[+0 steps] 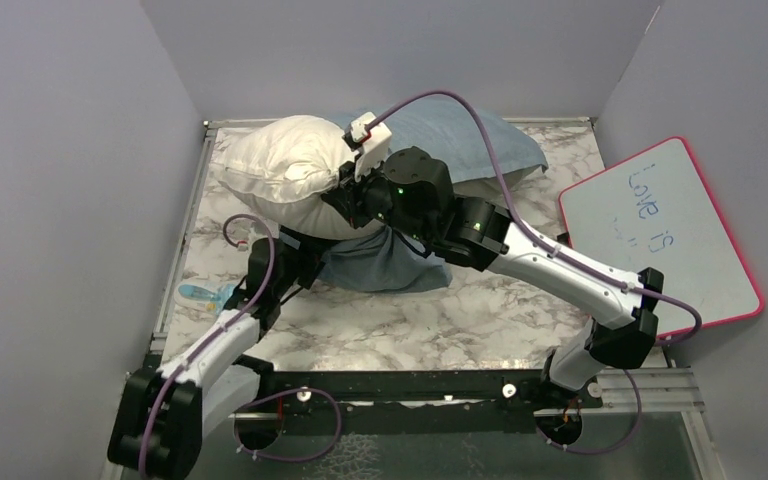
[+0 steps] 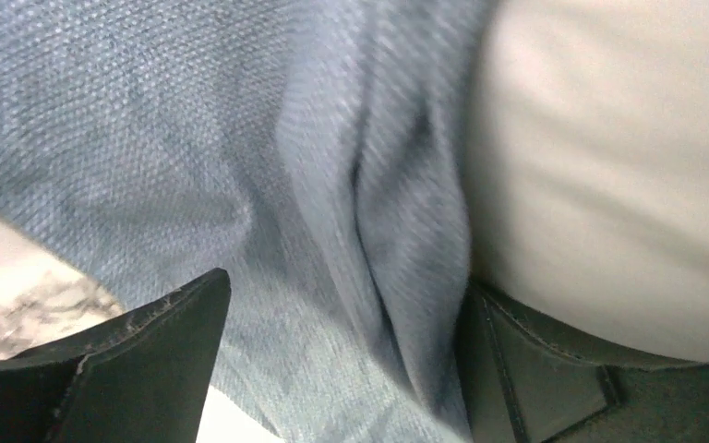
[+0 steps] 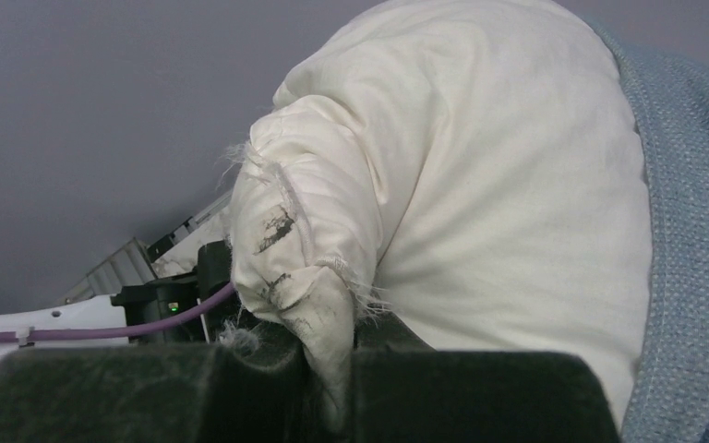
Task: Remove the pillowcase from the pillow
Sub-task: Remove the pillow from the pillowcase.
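The white pillow (image 1: 280, 165) lies at the back left, half out of the grey-blue pillowcase (image 1: 385, 262), which trails behind it and hangs down in front. My right gripper (image 1: 345, 195) is shut on a frayed corner of the pillow (image 3: 480, 166) and holds it lifted; in the right wrist view, the gripper (image 3: 332, 369) pinches the corner and the pillowcase (image 3: 692, 231) is at the right. My left gripper (image 1: 305, 250) sits under the pillow at the pillowcase edge. In the left wrist view, its jaws (image 2: 342, 314) stand apart with a fold of pillowcase (image 2: 194, 138) between them and the pillow (image 2: 609, 166) at the right.
A pink-rimmed whiteboard (image 1: 660, 230) with blue writing leans at the right. A small light-blue object (image 1: 200, 293) lies on the marble table (image 1: 410, 320) beside the left arm. Grey walls close in the left, back and right.
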Robot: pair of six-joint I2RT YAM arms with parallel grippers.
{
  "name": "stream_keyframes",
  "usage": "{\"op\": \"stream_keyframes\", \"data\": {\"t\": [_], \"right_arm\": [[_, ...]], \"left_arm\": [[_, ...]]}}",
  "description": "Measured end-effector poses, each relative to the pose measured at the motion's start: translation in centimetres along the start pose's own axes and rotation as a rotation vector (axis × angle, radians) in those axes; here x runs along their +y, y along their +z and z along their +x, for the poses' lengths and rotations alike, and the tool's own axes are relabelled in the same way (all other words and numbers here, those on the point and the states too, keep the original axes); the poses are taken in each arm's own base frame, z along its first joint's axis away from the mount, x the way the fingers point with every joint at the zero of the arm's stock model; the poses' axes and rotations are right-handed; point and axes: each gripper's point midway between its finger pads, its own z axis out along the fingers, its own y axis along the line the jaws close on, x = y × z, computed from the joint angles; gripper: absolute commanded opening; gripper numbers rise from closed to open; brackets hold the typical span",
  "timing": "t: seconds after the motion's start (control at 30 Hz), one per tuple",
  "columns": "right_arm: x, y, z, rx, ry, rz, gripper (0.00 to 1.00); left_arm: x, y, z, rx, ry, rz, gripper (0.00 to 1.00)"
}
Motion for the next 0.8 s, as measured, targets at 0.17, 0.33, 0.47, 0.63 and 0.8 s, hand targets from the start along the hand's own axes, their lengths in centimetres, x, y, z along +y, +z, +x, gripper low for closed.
{"op": "stream_keyframes", "data": {"t": [0.17, 0.33, 0.47, 0.63, 0.8], "right_arm": [[-0.9, 0.4, 0.4, -0.004, -0.027, 0.066, 0.01], [-1.1, 0.8, 0.8, 0.0, -0.031, 0.081, 0.01], [-1.1, 1.1, 1.6, 0.016, -0.05, 0.07, 0.01], [-0.5, -0.1, 8.4, 0.132, -0.087, -0.041, 0.21], [3.1, -5.4, 17.8, 0.377, -0.045, -0.375, 0.6]], "left_arm": [[-1.9, -4.3, -1.9, -0.107, 0.051, 0.038, 0.94], [-3.1, -9.0, -3.6, -0.208, 0.092, 0.06, 0.99], [-3.8, -12.5, -4.6, -0.268, 0.121, 0.049, 0.99], [-8.3, -18.5, -7.7, -0.41, 0.204, 0.076, 0.99], [-12.9, -23.1, -10.6, -0.534, 0.31, 0.09, 0.99]]}}
